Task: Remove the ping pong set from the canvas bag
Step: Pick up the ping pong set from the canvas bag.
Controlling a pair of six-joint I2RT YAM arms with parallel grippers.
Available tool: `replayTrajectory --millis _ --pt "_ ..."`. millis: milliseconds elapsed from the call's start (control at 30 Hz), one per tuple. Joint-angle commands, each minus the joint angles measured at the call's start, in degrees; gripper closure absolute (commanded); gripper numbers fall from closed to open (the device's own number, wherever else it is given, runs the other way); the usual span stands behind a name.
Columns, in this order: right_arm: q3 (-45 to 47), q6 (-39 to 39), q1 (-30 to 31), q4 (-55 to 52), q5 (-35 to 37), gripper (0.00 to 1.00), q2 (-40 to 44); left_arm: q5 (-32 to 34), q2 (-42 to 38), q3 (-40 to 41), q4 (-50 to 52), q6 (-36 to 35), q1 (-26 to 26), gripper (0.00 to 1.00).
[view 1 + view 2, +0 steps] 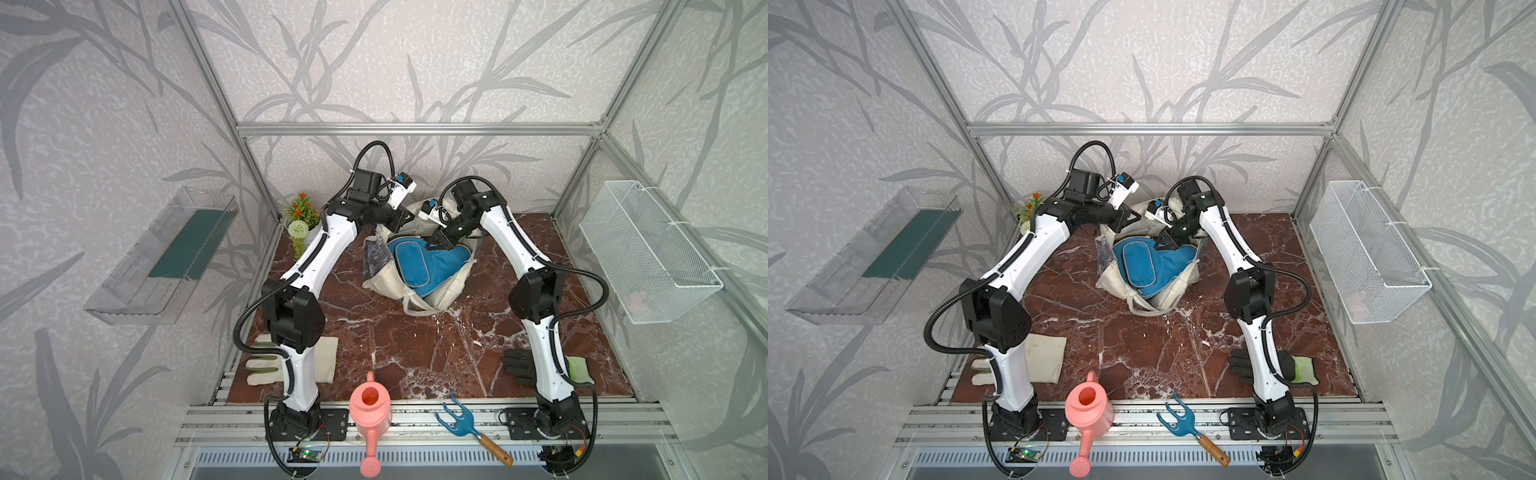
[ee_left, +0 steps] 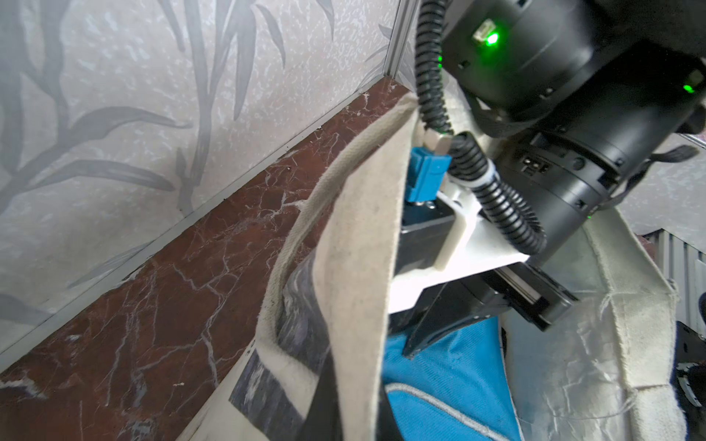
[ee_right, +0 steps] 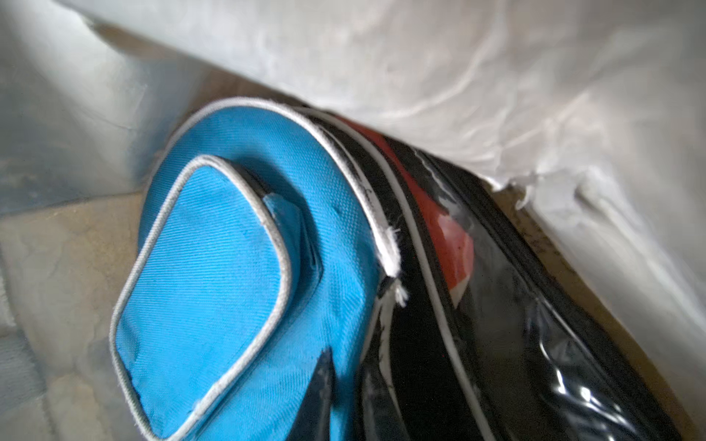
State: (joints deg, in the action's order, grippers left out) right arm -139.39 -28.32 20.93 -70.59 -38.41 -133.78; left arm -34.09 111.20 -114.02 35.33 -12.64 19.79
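Both arms bent over the cream bag (image 1: 379,283). The left gripper (image 1: 400,220) was pinched shut on its rim; the right gripper (image 1: 439,244) touched the blue paddle case (image 1: 440,268) lying inside, but I couldn't tell how far closed.

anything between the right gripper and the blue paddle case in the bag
Nothing visible. The right gripper is right at the blue case, which lies uncovered in the open mouth of the bag.

We note grey leaf-print walls (image 1: 415,62), an aluminium frame (image 1: 415,129), a red marble floor (image 1: 415,345), a clear shelf (image 1: 124,299) and a wire basket (image 1: 648,253).
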Motion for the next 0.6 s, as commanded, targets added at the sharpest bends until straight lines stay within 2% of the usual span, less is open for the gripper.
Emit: replayTrajectory --millis 0,233,433,567 --pt "3.41 3.56 0.39 -0.71 5.27 1.00 5.71 1.57 -6.73 -1.54 -5.79 -0.66 -0.06 1.00" --pt "11.46 11.15 4.02 12.86 16.73 1.00 16.09 11.01 -3.80 -8.34 0.50 -0.17 -0.19 1.00" --pt "19.06 15.55 6.01 26.41 26.70 1.00 23.78 9.68 2.66 -20.25 8.60 -1.23 -0.19 1.00" --pt "18.36 15.78 5.96 28.05 29.75 1.00 25.76 9.22 5.94 -26.30 12.71 -1.05 -0.19 1.00"
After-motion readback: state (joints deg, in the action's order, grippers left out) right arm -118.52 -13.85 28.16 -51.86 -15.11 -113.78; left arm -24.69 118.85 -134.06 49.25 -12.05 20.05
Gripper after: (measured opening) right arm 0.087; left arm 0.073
